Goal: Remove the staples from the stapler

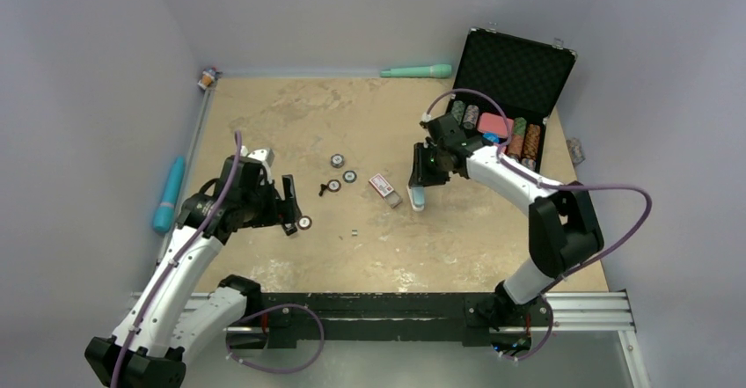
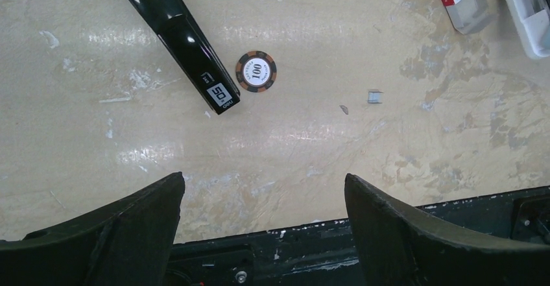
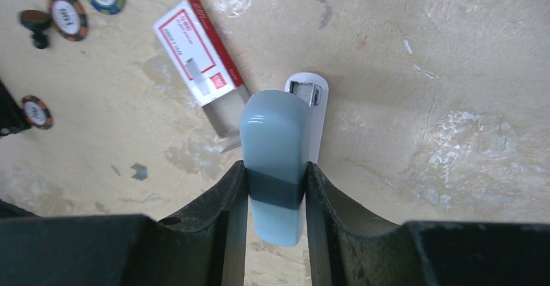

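Two arms, two jobs: the right gripper [image 3: 275, 169] is clamped on the pale blue stapler [image 3: 275, 124], probably to steady it for opening, while the left gripper [image 2: 263, 182] hangs wide open with nothing in it. One tiny strip of staples [image 2: 374, 96] lies loose on the table [image 2: 97, 137] between the arms, near a poker chip [image 2: 255, 71]

box [image 3: 198, 59] just left of stapler [image 3: 275, 130] | staples [image 2: 375, 96], probably, on table [image 2: 324, 156] right of chip [image 2: 256, 71]

Right fingers [image 3: 228, 234] clamp pale-blue stapler [image 3: 275, 137]; red-white box [image 3: 194, 56] beside.
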Tool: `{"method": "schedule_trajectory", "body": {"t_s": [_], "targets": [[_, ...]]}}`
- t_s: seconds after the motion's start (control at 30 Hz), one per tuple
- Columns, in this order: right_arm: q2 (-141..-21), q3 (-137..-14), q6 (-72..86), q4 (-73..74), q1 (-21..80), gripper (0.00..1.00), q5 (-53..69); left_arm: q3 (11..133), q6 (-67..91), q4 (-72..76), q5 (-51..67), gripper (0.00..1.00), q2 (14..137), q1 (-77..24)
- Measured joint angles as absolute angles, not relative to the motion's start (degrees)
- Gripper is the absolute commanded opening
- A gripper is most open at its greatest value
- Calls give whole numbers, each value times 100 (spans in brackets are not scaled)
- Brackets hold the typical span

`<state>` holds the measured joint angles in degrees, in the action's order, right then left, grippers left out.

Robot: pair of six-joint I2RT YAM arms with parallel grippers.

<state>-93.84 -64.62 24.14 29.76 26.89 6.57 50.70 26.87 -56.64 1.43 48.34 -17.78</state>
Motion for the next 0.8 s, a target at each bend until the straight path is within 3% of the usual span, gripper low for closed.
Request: {"method": "schedule_trajectory", "body": {"t_s": [0.5, 0.8], "targets": [[-7758, -6475, 2829, 2987, 2880, 0, 1295, 5070, 2633, -5625, 336, 96, 4917, -1782], [-7400, -6475, 3109, 2956, 2921, 0, 1601, 5070, 2574, -5577, 469, 97, 4696, -1804]]}}
